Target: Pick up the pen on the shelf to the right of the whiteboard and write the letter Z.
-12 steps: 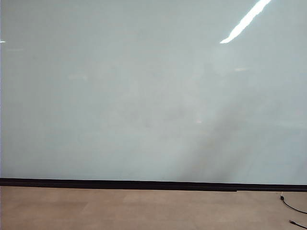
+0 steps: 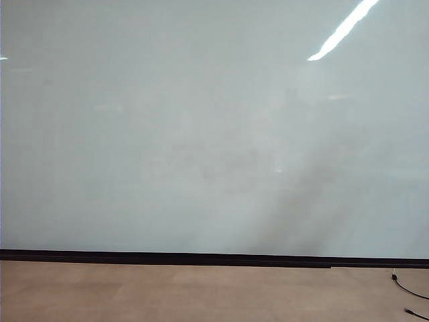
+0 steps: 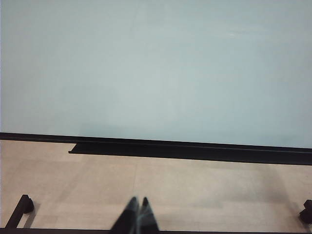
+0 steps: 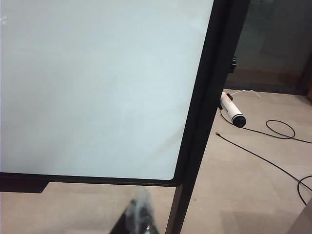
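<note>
Both claws pinched closed, facing a blank whiteboard (image 2: 201, 134).
The left claw (image 3: 138, 207) and right claw (image 4: 141, 209) hang above the tan floor (image 3: 195, 195); the pen (image 4: 232, 111) sits beyond the board's dark frame.

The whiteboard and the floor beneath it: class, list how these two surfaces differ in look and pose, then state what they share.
1. The whiteboard is pale grey-white; the floor is tan.
2. The whiteboard stands upright; the floor lies flat.
3. The whiteboard is glossy, mirroring a ceiling light; the floor looks matte.
Shared: both are broad and plain, and no letter is written on either yet. Left pincer and right pincer are shut, holding nothing.
</note>
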Robot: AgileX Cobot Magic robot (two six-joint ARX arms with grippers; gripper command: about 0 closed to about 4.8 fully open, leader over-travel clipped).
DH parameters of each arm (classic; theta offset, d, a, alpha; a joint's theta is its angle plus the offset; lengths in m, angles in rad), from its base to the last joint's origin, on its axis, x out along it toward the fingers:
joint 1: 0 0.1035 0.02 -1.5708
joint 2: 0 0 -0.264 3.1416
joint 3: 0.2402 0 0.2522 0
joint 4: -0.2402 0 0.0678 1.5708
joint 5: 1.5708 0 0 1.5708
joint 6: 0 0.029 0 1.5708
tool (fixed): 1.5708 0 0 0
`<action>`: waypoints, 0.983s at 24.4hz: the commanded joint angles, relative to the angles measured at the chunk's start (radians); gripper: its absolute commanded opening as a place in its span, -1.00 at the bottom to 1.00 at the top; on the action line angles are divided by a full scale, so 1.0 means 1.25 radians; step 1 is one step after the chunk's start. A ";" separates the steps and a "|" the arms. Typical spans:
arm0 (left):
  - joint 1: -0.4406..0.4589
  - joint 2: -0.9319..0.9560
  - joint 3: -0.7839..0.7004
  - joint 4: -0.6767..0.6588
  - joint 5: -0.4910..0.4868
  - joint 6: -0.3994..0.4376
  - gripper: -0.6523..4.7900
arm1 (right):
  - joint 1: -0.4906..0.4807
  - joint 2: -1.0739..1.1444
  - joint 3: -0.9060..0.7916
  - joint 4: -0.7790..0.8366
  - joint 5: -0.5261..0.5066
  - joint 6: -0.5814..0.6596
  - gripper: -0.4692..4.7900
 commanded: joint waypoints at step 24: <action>0.000 0.000 0.002 0.009 0.000 0.003 -0.78 | -0.001 0.003 0.003 0.015 0.168 0.001 -0.61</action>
